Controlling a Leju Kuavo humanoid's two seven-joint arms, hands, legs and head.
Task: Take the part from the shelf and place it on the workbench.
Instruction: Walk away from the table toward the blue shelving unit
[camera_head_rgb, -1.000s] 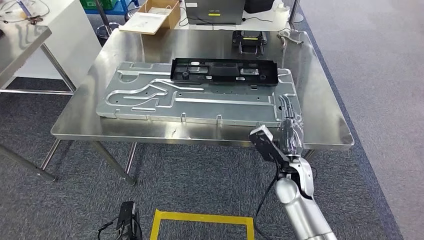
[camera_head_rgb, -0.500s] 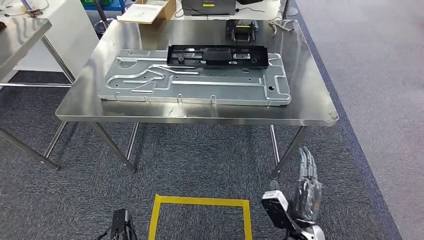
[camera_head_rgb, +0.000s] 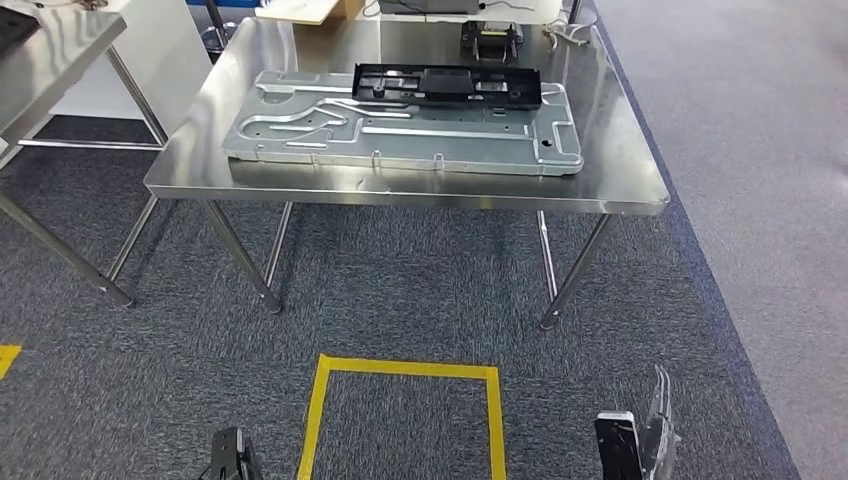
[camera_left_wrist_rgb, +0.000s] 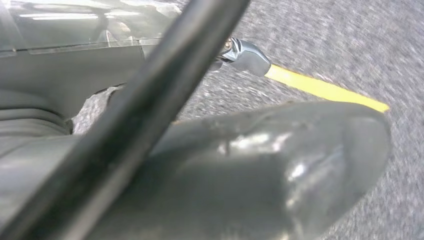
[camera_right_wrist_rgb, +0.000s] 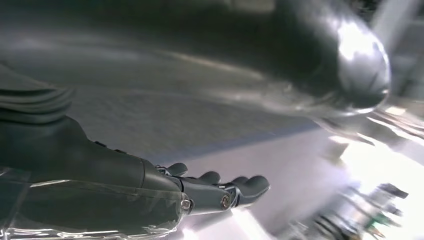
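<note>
Black part (camera_head_rgb: 447, 86) lay flat on the grey metal plate (camera_head_rgb: 400, 135) atop the counter (camera_head_rgb: 620, 180), far side | right hand (camera_head_rgb: 655, 430) pointed forward well above the floor, fingers (camera_right_wrist_rgb: 240, 187) straight and apart, empty | left hand (camera_left_wrist_rgb: 240, 170): couldn't tell, blurred

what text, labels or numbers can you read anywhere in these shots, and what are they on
None can be read.
The black part, the grey metal panel and the steel workbench show no legible print.
The yellow floor square is plain tape, no words.
The wrist views are too blurred for any print.
</note>
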